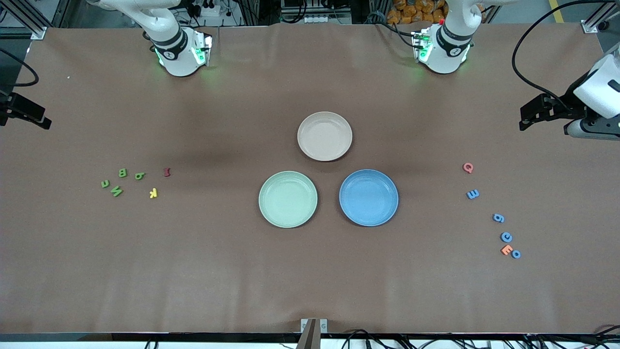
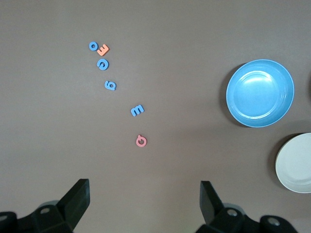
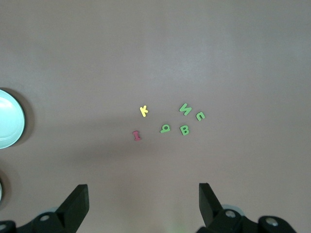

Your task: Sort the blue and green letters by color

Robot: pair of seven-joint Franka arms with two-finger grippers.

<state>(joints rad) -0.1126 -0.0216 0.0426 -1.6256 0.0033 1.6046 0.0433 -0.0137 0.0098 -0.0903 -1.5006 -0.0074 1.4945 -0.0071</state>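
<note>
Zero letters sorted so far: green plate [image 1: 287, 199], blue plate [image 1: 368, 197] and beige plate [image 1: 324, 136] all sit bare mid-table.

Four green letters [image 1: 119, 180] lie in a loose cluster toward the right arm's end of the table, with a yellow K [image 1: 153, 193] and a dark red piece [image 1: 167, 172] just beside them (leave those two alone). Four blue letters [image 1: 499, 218] run in a line toward the left arm's end; a pink Q [image 1: 467, 167] sits at the line's end farther from the front camera, and an orange E [image 1: 506, 250] touches the last blue piece, the one nearest that camera.

Left gripper [image 2: 145, 199] hangs over bare cloth near the pink Q, fingers spread wide, nothing between them. Right gripper [image 3: 143, 201] hangs over bare cloth near the green cluster, also spread and holding nothing. Both arms wait.

Your room: plenty of open cloth between each cluster and the plates, no obstacles on either path. Both groups sit well in from the table edges. Tight spots, in my view: the blue O against the orange E, and the green pieces packed close, so you pick outer ones first.
</note>
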